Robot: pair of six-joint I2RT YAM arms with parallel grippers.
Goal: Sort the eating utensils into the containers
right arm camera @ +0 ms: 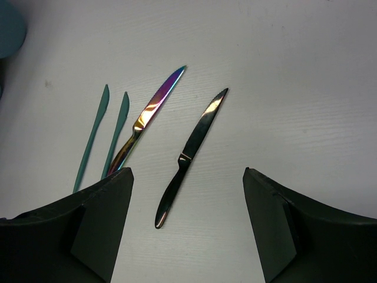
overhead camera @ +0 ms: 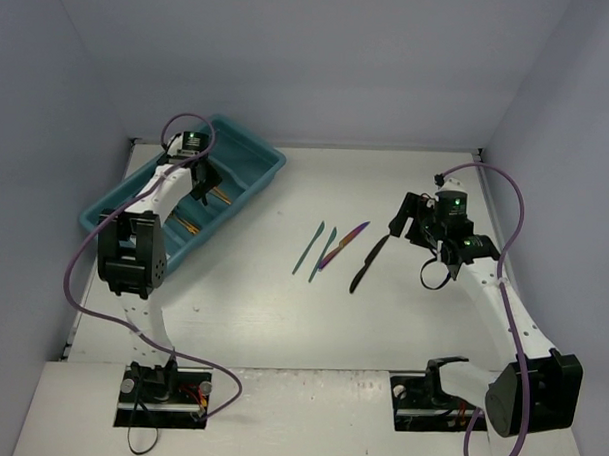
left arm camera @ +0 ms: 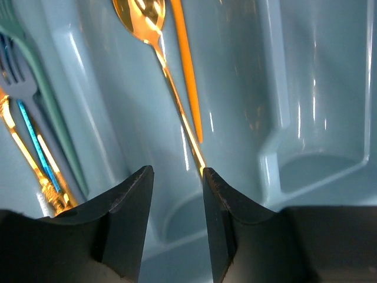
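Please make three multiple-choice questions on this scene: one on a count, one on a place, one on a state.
1. Knives on the table: A two B four C six
2. The gold spoon lies: A in the tray B on the table C in the right jaws
3. The right jaws are: A shut on a knife B shut, empty C open, empty
Answers: 1 B: two teal knives, an iridescent knife, a black knife. 2 A: it lies in a compartment. 3 C: they stand apart above the black knife.
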